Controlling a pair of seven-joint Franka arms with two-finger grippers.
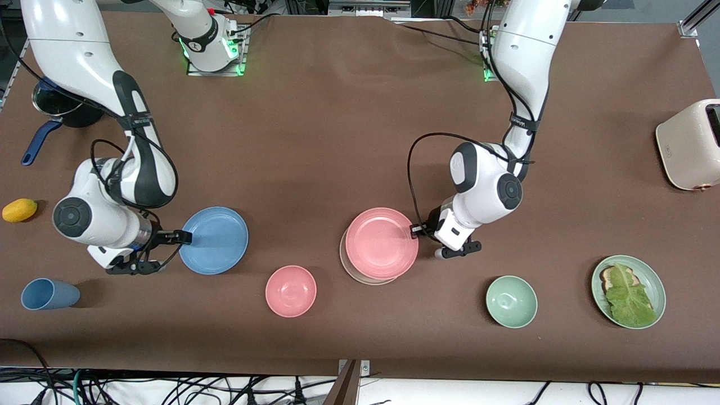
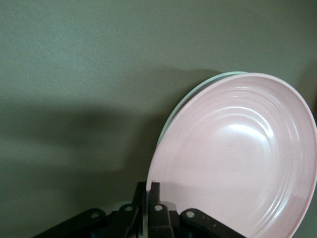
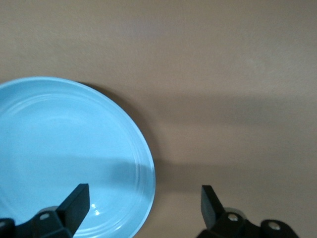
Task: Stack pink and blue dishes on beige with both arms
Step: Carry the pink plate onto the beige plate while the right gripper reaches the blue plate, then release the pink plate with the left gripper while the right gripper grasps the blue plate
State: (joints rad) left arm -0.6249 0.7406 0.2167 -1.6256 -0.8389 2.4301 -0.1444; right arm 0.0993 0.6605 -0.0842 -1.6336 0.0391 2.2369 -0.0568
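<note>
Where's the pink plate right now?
The pink plate sits over the beige plate mid-table, its rim pinched by the left gripper, with the pink bowl beside it, nearer the front camera.

Four plates on the table (image 1: 349,112): one pink (image 1: 381,243), one blue (image 1: 215,240), one beige (image 1: 360,277), one green (image 1: 647,275). Two bowls: pink (image 1: 291,291), green (image 1: 511,301). One cup (image 1: 49,294), one toaster (image 1: 689,144), one lemon (image 1: 19,210), one pot (image 1: 56,109).

Bare brown surface (image 1: 337,129) stretches wide between the arm bases and the dishes. Nearer the front camera, the pink bowl (image 1: 291,291) sits in the gap between the blue plate (image 1: 216,240) and the pink plate (image 1: 381,243), narrowing it. The green bowl (image 1: 511,301) and lettuce plate (image 1: 628,291) crowd the left arm's end.
</note>
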